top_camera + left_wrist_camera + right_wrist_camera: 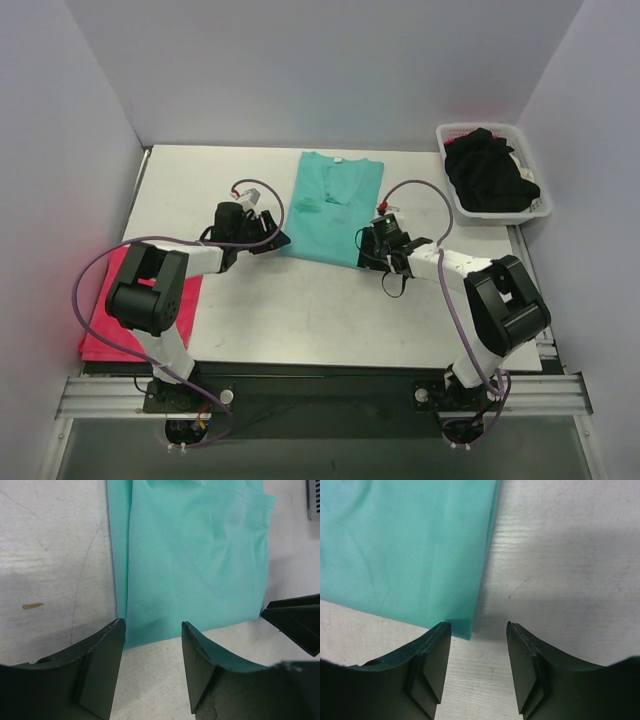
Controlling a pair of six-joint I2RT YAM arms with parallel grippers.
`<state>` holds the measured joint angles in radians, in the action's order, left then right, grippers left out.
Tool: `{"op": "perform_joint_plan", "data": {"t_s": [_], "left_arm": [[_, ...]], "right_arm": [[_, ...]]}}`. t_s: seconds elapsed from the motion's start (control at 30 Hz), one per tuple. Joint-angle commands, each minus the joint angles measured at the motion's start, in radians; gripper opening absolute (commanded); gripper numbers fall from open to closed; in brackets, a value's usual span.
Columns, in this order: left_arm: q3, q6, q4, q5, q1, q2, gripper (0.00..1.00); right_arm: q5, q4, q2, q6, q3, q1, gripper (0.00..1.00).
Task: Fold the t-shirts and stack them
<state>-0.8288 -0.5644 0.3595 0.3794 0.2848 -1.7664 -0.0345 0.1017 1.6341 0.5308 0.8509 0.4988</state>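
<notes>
Shirts sit in three places. A teal-green cloth t-shirt [330, 205], folded into a long narrow strip, lies flat at the middle of the pale grey tabletop [330, 310], with its collar toward 12 o'clock and its hem toward 6 o'clock. A pinkish-red cloth t-shirt [105, 330] lies at 8 o'clock by the tabletop's left edge, partly under the left arm. Black cloth t-shirts [488, 172] are heaped in a white slotted plastic basket [447, 170] at 2 o'clock. The left tool [152, 630] stands open at the strip's hem corner on the 9 o'clock side; that corner shows in the gap between its fingers, with nothing pinched. The right tool [479, 630] is likewise open and empty at the hem corner on the 3 o'clock side. Bare tabletop stretches from the hem toward 6 o'clock and runs along both long edges of the strip.
</notes>
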Motion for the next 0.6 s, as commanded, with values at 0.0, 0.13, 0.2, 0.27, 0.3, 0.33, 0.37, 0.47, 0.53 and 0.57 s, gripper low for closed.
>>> {"op": "perform_joint_plan", "data": {"t_s": [0.0, 0.13, 0.2, 0.27, 0.3, 0.33, 0.37, 0.47, 0.53, 0.57], "left_arm": [[0.005, -0.003, 0.05, 0.039, -0.01, -0.011, 0.59], [0.011, 0.011, 0.041, 0.029, -0.012, -0.024, 0.59], [0.01, 0.014, 0.032, 0.027, -0.012, -0.034, 0.59], [0.013, 0.017, 0.035, 0.029, -0.012, -0.044, 0.59], [0.014, 0.018, 0.035, 0.032, -0.012, -0.054, 0.59], [0.011, 0.023, 0.032, 0.038, -0.012, -0.059, 0.59], [0.011, 0.021, 0.03, 0.041, -0.012, -0.065, 0.59], [0.017, 0.021, 0.035, 0.05, -0.012, -0.076, 0.59], [0.019, 0.024, 0.039, 0.055, -0.012, -0.08, 0.59], [0.017, 0.024, 0.039, 0.056, -0.013, -0.084, 0.59]], "right_arm": [[0.027, 0.069, -0.023, 0.029, -0.029, -0.014, 0.48], [0.067, 0.088, 0.004, 0.044, -0.032, -0.017, 0.48], [0.079, 0.104, 0.015, 0.055, -0.036, -0.016, 0.47], [0.087, 0.119, 0.018, 0.06, -0.042, -0.016, 0.46], [0.091, 0.122, 0.024, 0.064, -0.041, -0.017, 0.46], [0.096, 0.121, 0.03, 0.064, -0.039, -0.017, 0.46], [0.097, 0.119, 0.035, 0.067, -0.036, -0.016, 0.45], [0.113, 0.119, 0.049, 0.081, -0.033, -0.016, 0.44], [0.117, 0.119, 0.053, 0.09, -0.036, -0.016, 0.44], [0.119, 0.118, 0.056, 0.092, -0.036, -0.016, 0.44]]}}
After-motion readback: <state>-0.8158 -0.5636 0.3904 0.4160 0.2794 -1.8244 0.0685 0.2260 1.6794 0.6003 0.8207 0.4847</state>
